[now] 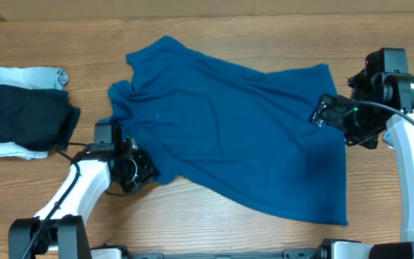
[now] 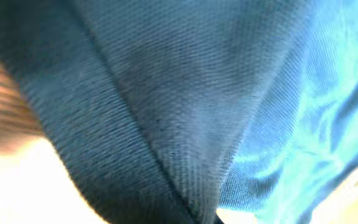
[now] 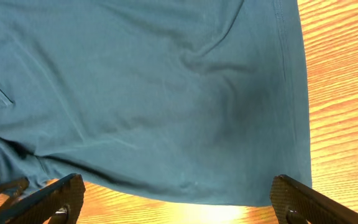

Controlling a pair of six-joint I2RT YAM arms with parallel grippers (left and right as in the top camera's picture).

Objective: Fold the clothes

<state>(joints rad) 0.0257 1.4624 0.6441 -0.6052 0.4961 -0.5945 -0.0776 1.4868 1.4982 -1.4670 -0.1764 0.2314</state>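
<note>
item: blue shirt (image 1: 228, 122), lying spread and slanted across the middle of the table (image 1: 192, 223), collar (image 1: 124, 90) toward the left, hem (image 3: 284, 93) toward the right, shallow wrinkles throughout.

left gripper (image 1: 136, 173): at the shirt's near left edge, touching cloth. its wrist view is filled with knit at close range and shows no fingers, so i cannot tell whether it is pinching.

right gripper (image 1: 329, 114): above the hem side, fingers (image 3: 48, 199) spread wide, holding nothing.

step in hand, as judged: taking hold of an edge for the first fold. recommend that each grip catch the full thickness of the edge near a corner, and that both lifts stay level so the knit does not bunch.

clearances: bare wood along the near side and beyond the hem gives room to move. the dark garment (image 1: 20, 115) and pale denim piece (image 1: 27, 75) lie near the collar, so the fold should go away from them.
</note>
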